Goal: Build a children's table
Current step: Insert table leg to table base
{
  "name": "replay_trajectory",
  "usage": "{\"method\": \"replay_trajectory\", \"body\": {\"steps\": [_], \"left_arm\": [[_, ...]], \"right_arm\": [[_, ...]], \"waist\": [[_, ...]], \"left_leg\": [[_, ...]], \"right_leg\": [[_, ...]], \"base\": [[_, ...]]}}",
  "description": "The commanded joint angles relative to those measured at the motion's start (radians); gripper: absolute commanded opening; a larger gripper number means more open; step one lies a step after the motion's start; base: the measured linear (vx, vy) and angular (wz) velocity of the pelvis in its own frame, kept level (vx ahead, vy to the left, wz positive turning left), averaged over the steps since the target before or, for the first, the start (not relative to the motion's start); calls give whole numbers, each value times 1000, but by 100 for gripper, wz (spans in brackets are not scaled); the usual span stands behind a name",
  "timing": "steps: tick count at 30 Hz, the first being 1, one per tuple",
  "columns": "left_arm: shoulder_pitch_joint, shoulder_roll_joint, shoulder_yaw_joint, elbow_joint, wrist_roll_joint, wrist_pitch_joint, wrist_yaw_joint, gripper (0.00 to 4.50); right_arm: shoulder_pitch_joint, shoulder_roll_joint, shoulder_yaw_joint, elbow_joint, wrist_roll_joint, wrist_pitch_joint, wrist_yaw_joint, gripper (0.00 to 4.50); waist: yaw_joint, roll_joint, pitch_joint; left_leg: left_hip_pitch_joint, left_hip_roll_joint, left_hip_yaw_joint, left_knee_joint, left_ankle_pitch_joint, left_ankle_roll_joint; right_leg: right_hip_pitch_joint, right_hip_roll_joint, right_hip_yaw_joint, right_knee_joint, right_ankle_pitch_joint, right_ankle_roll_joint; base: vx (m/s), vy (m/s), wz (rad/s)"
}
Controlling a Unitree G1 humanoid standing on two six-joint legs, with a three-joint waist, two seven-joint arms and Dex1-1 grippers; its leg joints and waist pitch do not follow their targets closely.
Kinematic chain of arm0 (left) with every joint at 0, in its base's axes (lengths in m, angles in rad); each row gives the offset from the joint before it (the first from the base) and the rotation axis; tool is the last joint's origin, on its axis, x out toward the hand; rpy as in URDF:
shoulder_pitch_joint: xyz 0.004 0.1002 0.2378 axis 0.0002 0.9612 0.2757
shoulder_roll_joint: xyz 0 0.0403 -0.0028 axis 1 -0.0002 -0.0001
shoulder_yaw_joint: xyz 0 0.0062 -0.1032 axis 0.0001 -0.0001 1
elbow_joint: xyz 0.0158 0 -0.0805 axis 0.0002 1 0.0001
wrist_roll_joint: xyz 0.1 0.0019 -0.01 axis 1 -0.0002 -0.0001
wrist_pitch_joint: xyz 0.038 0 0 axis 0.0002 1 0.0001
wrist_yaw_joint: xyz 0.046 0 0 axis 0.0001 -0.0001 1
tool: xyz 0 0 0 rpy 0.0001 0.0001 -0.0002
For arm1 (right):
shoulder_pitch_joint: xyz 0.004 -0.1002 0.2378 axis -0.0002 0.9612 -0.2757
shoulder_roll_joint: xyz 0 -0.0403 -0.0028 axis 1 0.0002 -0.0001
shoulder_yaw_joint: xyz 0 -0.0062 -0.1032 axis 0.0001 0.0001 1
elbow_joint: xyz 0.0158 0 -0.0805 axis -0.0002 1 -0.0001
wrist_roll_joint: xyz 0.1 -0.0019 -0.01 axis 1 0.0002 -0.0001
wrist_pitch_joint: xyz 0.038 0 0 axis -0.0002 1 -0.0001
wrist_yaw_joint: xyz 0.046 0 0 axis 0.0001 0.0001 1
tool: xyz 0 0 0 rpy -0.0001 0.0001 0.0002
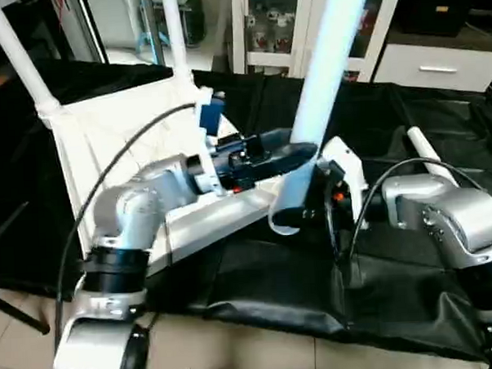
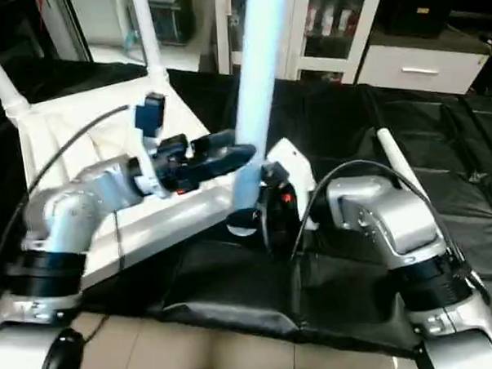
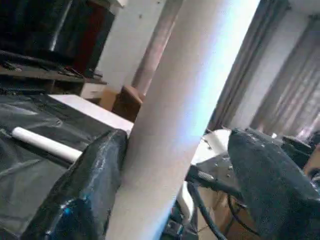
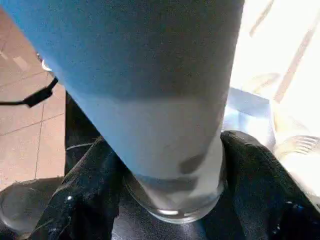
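Your white table top [image 1: 114,149] lies underside-up on the black work table [image 1: 412,251], two legs standing in its far corner sockets. By its near corner the third leg [image 1: 323,75] is held tilted in the air. Your right gripper [image 4: 172,200] clamps that leg's base; your left gripper [image 3: 175,185] straddles it higher, one finger [image 3: 80,200] touching. A fourth leg [image 2: 396,166] lies beyond the right arm.

We see a large black-covered work table [image 1: 412,251] on a pale tiled floor [image 1: 237,348]. Behind it stand a white glass-fronted cabinet [image 1: 263,24] and a low white drawer unit [image 1: 437,66]. Grey curtains [image 3: 285,95] hang beyond.
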Motion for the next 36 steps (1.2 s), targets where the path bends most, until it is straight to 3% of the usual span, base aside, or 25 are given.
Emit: {"method": "replay_trajectory", "body": {"steps": [1, 5, 8, 10, 11, 14, 19, 26, 36], "left_arm": [[12, 3, -52, -36, 2, 7, -32, 411], [18, 8, -76, -34, 36, -15, -20, 443], [9, 6, -112, 11, 134, -106, 38, 450], [6, 4, -117, 27, 157, -133, 55, 450], [-5, -8, -109, 54, 179, -162, 96, 413], [-35, -33, -68, 115, 196, -207, 166, 409], [-51, -40, -31, 141, 185, -226, 186, 357], [-57, -55, -5, 163, 163, -254, 200, 300], [-74, -68, 16, 197, 173, -267, 244, 225]], "right_arm": [[-6, -4, 0, -4, -3, 6, -2, 260], [-9, -2, 4, -5, -2, 4, -2, 260], [-8, -2, 7, -11, -6, 4, -3, 259], [-8, -1, 7, -13, -6, 5, -3, 259], [-7, 0, 7, -16, -6, 5, -3, 259], [-7, 1, 5, -20, -5, 4, -7, 259], [-8, 1, 1, -18, -6, 2, -11, 259], [-11, 2, -2, -15, -10, 0, -9, 259], [-18, 0, -5, -10, -13, -4, -7, 259]], "waist": [[-1, -9, -67], [-2, -7, -67], [1, -6, -70], [1, -9, -72], [0, -8, -74], [2, -8, -74], [-1, -10, -74], [2, -9, -74], [3, -13, -73]], "left_leg": [[9, 21, 2, -68, -136, 28], [10, 22, 1, -70, -139, 17], [9, 21, 0, -68, -123, 20], [6, 20, 0, -67, -104, 24], [5, 19, 0, -65, -90, 25], [6, 17, 1, -63, -95, 29], [4, 18, -1, -62, -100, 36], [8, 20, 1, -62, -100, 36], [5, 19, 0, -62, -109, 36]], "right_leg": [[64, -39, 37, -59, -198, -220], [62, -37, 37, -59, -207, -203], [64, -37, 37, -58, -185, -196], [67, -37, 37, -55, -155, -200], [68, -38, 37, -53, -135, -207], [69, -37, 37, -53, -126, -220], [71, -39, 35, -53, -138, -216], [66, -37, 35, -52, -133, -224], [68, -40, 35, -54, -169, -213]], "base": [[0, 0, 0], [0, 0, 0], [0, 0, 0], [0, 0, 0], [0, 0, 0], [0, 0, 0], [0, 0, 0], [0, 0, 0], [0, 0, 0]]}}
